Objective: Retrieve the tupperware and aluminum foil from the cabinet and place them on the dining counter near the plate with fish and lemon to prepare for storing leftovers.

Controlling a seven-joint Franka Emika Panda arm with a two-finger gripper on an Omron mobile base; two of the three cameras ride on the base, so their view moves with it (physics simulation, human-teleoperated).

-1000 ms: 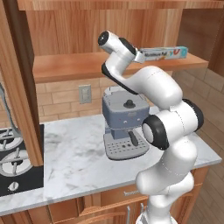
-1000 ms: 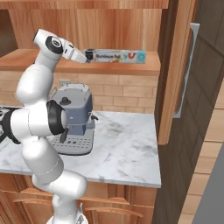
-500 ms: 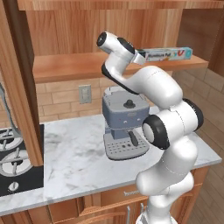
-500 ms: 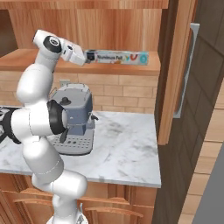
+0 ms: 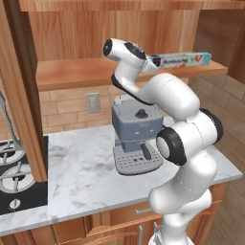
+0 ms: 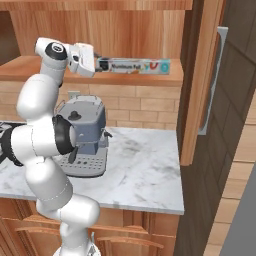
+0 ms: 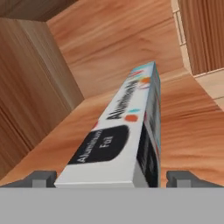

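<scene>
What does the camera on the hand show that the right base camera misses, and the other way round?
The hand view alone shows the "Aluminum Foil" lettering on the box's dark label up close, with the open end effector set either side of the box's near end.

The right base view alone shows the grey coffee machine on the marble counter.

Both show the aluminum foil lying on the wooden cabinet shelf.
</scene>
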